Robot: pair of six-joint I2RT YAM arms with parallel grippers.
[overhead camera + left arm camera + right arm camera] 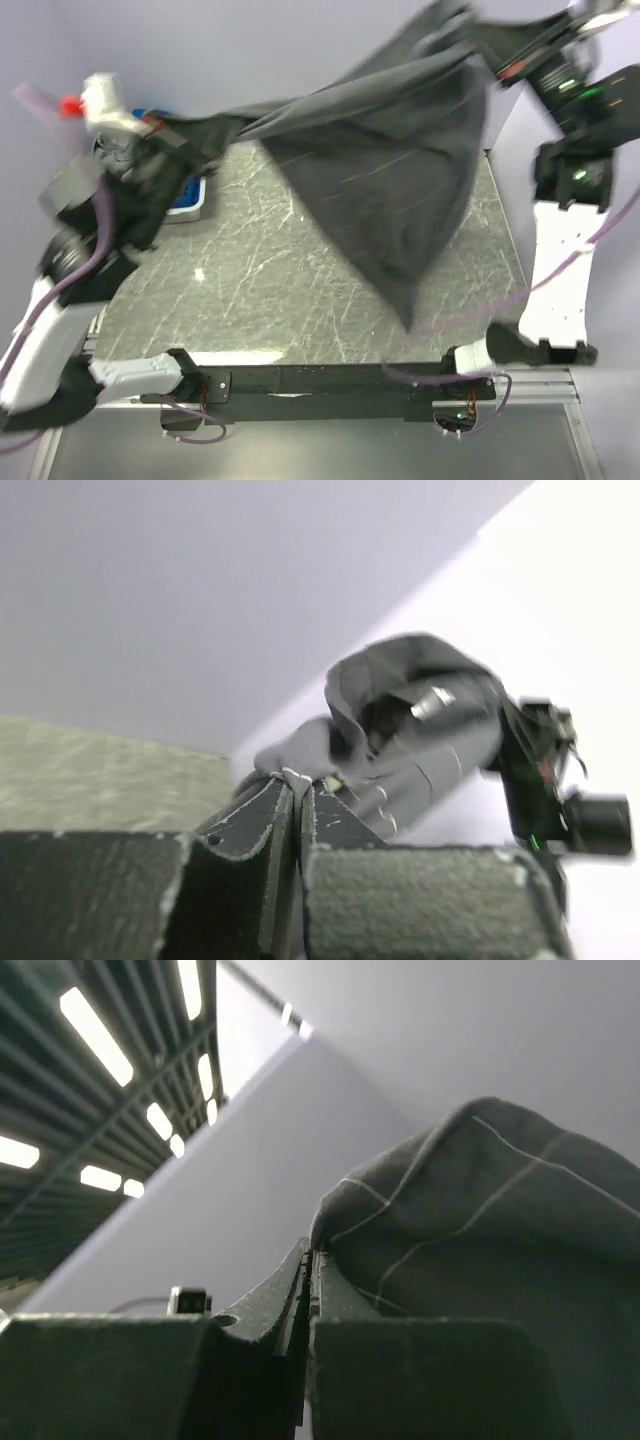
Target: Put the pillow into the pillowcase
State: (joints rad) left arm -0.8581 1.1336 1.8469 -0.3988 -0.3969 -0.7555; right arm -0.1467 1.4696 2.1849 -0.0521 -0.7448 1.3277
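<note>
The dark charcoal pillowcase (385, 170) with thin light grid lines hangs in the air above the table, stretched between both arms. My left gripper (160, 128) at the far left is shut on one corner of it (300, 755). My right gripper (480, 45) at the top right is shut on another corner (470, 1220). The cloth sags to a point near the table's front. The cream-white pillow is out of view; I cannot tell whether it is inside the cloth.
A blue tray (188, 200) sits at the back left of the grey marbled table (250, 290), partly behind my left arm. Pale walls close in behind and at both sides.
</note>
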